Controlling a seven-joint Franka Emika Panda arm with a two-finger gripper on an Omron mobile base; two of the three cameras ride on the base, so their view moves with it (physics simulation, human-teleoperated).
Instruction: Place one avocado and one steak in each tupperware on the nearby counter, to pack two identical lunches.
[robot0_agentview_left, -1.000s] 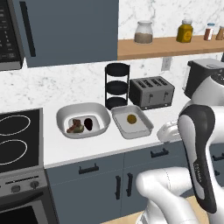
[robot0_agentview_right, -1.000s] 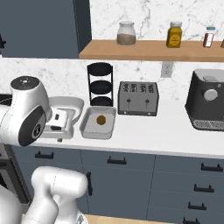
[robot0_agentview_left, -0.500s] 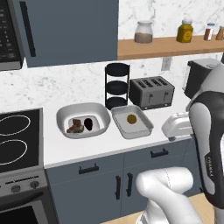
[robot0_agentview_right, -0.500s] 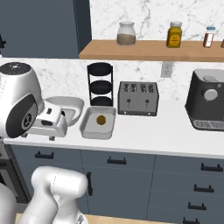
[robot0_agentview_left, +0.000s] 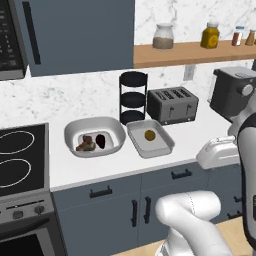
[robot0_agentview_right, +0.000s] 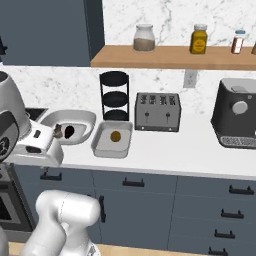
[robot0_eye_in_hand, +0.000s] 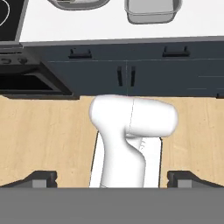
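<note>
Two tupperwares sit on the white counter (robot0_agentview_left: 185, 142): an oval one (robot0_agentview_left: 70, 131) and a rectangular one (robot0_agentview_left: 162, 149). The rectangular one holds a small round yellow-brown piece (robot0_agentview_left: 150, 135) that looks like an avocado. In the oval one lie a dark oval piece (robot0_agentview_left: 101, 141) and a brown lumpy piece (robot0_agentview_left: 86, 145); I cannot tell which is steak. My gripper (robot0_eye_in_hand: 112, 180) is open and empty, its tips wide apart. It looks down past the counter's front edge at the floor. Its white hand (robot0_agentview_left: 217, 152) hangs in front of the tupperwares and touches neither.
A black stovetop (robot0_agentview_left: 20, 160) lies left of the oval tupperware. Behind the tupperwares stand a black three-tier rack (robot0_agentview_left: 133, 97) and a toaster (robot0_agentview_left: 172, 105). A dark coffee machine (robot0_agentview_left: 232, 92) is at the right. Jars line a wooden shelf (robot0_agentview_left: 190, 50) above.
The arm has swung and carried the hand back from the counter, away from the tupperwares. The gripper stayed open. Nothing on the counter moved.
</note>
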